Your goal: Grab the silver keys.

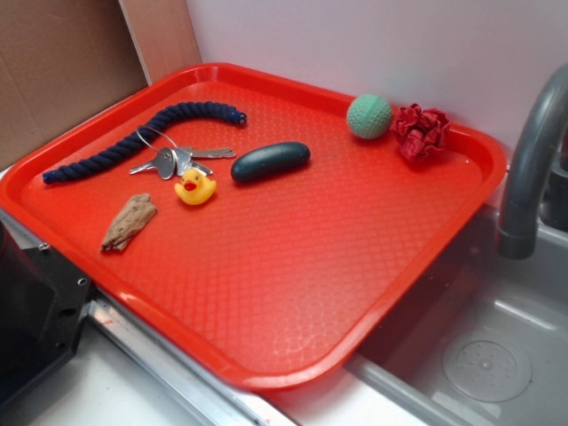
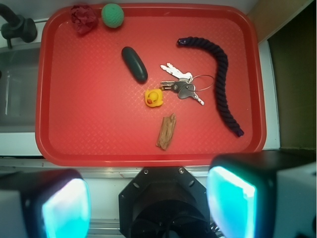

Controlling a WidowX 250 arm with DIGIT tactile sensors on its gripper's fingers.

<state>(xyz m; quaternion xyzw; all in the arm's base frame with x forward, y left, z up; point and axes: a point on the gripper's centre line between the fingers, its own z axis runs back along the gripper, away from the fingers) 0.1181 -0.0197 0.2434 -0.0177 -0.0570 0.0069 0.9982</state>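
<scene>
Pale wall behind, brown cardboard at far left, grey worktop (image 1: 106, 390) and a steel sink (image 1: 497, 355) with a grey faucet (image 1: 528, 169) at right. Carrying everything: a red tray (image 1: 293, 293) with a raised rim. No brand, label or writing readable anywhere.

Lying in the far-left part of the tray: the silver keys (image 1: 175, 160), fanned flat, wire ring toward the dark blue rope (image 1: 142, 138) curving just behind. Just beside the keys on the near side: a yellow rubber duck (image 1: 195, 187). To the right, slightly apart: a dark oblong object (image 1: 271, 161). Nearer and left: a brown bark-like scrap (image 1: 130, 221). Far right corner: a green ball (image 1: 369, 116) and a crumpled red wad (image 1: 421, 131).

Near and right tray areas bare, open above the keys.

Hand (image 2: 148, 206) high above the near tray edge, fingers (image 2: 233, 203) spread wide, holding nothing.
</scene>
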